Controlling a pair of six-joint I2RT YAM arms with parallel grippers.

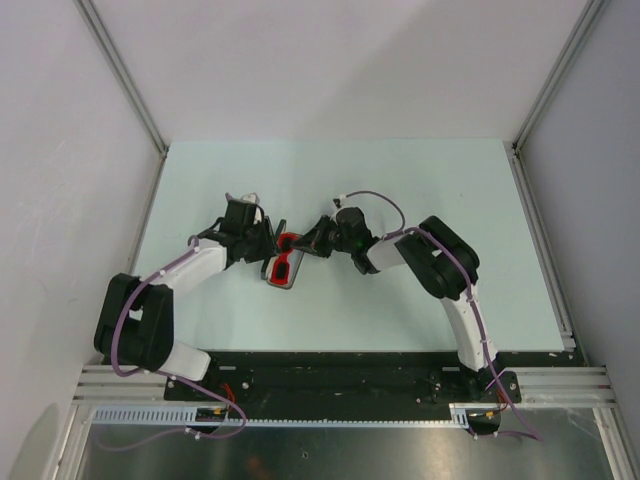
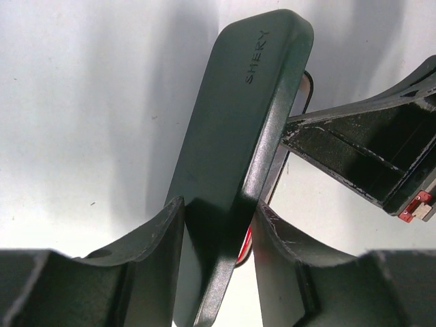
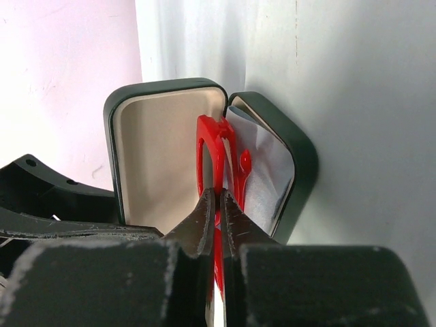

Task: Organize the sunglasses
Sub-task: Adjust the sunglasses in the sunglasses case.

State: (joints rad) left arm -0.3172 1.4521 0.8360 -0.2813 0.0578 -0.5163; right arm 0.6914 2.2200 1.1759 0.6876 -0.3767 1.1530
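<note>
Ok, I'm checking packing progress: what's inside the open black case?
The red sunglasses stand between the halves of the case, pinched by the right claw, beside a pale cloth. Their lower part and the case's bottom are hidden behind the claw.

1. We find the case (image 1: 283,272) on the table (image 1: 400,190), between both grippers.
2. The sunglasses (image 3: 216,143) stand inside the case, between its halves.
3. Left of the case, the left gripper (image 2: 218,214) straddles one half.
4. Right of the case, the right gripper (image 3: 218,197) pinches the sunglasses.
</note>
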